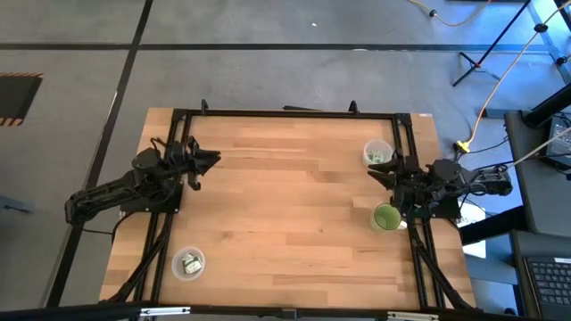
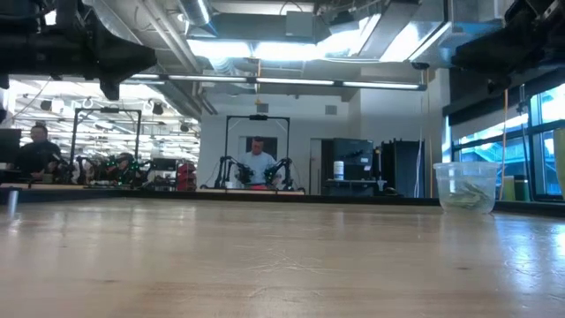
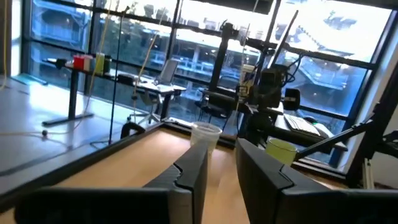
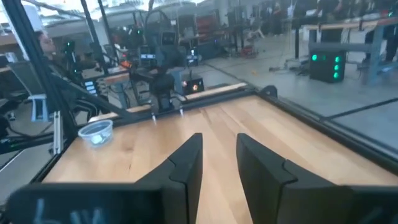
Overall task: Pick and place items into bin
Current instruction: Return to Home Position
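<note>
Packets (image 1: 189, 264) in the clear cup (image 1: 175, 264) at seven o'clock on the table: too small to count! Same story in the second cup (image 1: 366, 148) at two o'clock. Green cup (image 1: 375, 214) at three o'clock, contents unreadable. In the low view, that one is sliced off by the frame edge.

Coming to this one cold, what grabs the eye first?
Three small containers stand on a wide wooden table: a clear cup and a green cup beside the right arm, and a clear tub with packets on the left side. Both arms sit at the table's sides, left gripper and right gripper open and holding nothing.
</note>
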`<state>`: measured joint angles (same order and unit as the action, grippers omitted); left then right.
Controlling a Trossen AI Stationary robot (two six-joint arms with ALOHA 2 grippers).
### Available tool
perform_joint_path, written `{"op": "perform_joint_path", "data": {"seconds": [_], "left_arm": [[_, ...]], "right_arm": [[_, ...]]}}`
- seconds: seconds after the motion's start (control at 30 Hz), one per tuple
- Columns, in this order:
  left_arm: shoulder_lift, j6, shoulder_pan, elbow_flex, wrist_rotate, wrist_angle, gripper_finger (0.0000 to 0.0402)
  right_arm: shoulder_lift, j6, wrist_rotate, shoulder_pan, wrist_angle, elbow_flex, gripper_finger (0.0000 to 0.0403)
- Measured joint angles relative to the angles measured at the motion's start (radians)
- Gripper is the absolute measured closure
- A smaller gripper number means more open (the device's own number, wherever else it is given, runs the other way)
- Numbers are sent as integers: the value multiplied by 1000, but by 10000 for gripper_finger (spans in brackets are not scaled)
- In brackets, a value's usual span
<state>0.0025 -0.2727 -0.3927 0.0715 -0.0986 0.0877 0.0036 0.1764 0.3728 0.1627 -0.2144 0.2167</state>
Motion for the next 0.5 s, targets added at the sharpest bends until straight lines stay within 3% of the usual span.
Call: {"op": "perform_joint_path", "data": {"seconds": [0.5], "left_arm": [[0,5,0,0,81,-121,323]], "right_arm": [[0,-26,1,0,159,-131,302]]}}
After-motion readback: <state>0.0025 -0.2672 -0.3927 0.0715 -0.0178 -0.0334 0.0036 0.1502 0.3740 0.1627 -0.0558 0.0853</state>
